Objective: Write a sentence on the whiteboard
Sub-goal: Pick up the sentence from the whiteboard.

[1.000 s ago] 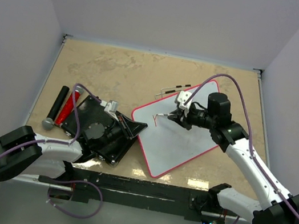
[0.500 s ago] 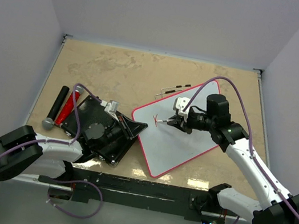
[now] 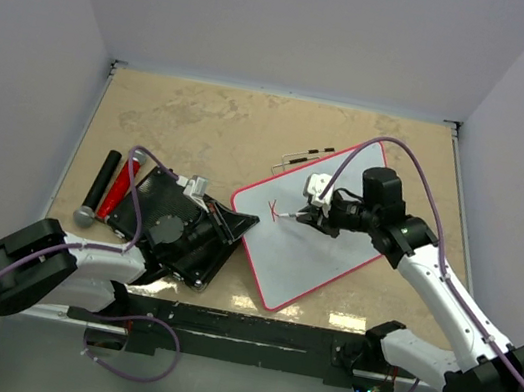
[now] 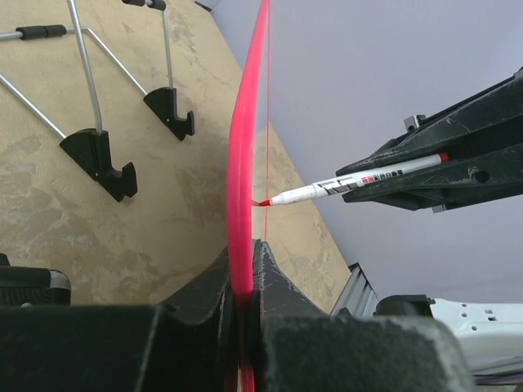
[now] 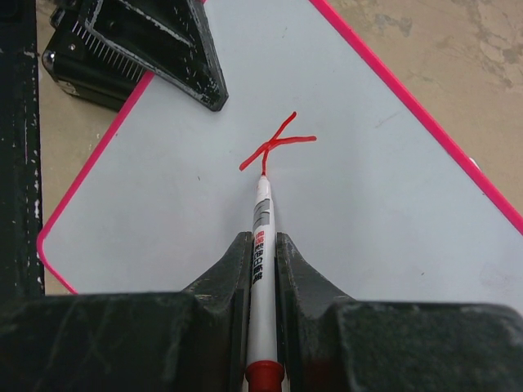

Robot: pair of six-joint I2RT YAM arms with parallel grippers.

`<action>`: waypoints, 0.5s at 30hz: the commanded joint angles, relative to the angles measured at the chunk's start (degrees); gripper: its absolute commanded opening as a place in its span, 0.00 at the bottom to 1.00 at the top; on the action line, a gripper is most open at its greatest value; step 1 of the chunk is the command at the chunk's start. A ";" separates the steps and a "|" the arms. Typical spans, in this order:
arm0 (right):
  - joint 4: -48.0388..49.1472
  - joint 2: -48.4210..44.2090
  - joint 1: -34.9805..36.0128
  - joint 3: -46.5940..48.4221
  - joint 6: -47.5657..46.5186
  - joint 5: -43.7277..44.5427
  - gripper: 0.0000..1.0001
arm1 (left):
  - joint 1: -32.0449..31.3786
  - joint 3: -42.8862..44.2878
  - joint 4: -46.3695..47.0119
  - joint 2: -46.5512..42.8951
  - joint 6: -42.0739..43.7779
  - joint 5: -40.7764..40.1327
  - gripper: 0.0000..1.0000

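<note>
The whiteboard [image 3: 317,257], white with a thin red rim, lies tilted on the table. My left gripper [image 3: 243,223] is shut on its left rim [image 4: 243,147], seen edge-on in the left wrist view with the jaws [image 4: 243,263] pressed on it. My right gripper [image 3: 307,214] is shut on a white marker with a red end [image 5: 261,237], and its tip touches the board [image 5: 384,212]. Of the sentence, only a few crossing red strokes [image 5: 276,147] show, right at the tip. The marker [image 4: 351,186] also appears in the left wrist view.
A black ribbed slab [image 3: 175,229] lies left of the board, under my left wrist. A black cylinder [image 3: 99,186] and a red one [image 3: 119,187] lie further left. A wire stand with black feet [image 3: 305,155] sits beyond the board's far edge [image 4: 94,147].
The right gripper has shifted slightly towards the near side with the marker, and the red mark has gained a stroke. The left gripper has not moved.
</note>
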 commanded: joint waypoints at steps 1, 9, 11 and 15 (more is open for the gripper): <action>-3.68 -1.88 -0.04 0.67 -2.89 3.29 0.00 | -0.25 2.05 5.13 0.51 4.20 0.60 0.00; 0.62 -2.06 -0.04 1.46 1.06 0.83 0.00 | -0.25 2.13 4.96 0.69 4.20 0.77 0.00; 2.54 -1.70 0.05 1.63 2.73 0.31 0.00 | -0.25 2.22 4.96 0.60 4.20 0.77 0.00; 4.22 -0.12 -0.04 1.72 4.23 0.13 0.00 | -0.25 2.31 5.05 0.86 4.20 0.95 0.00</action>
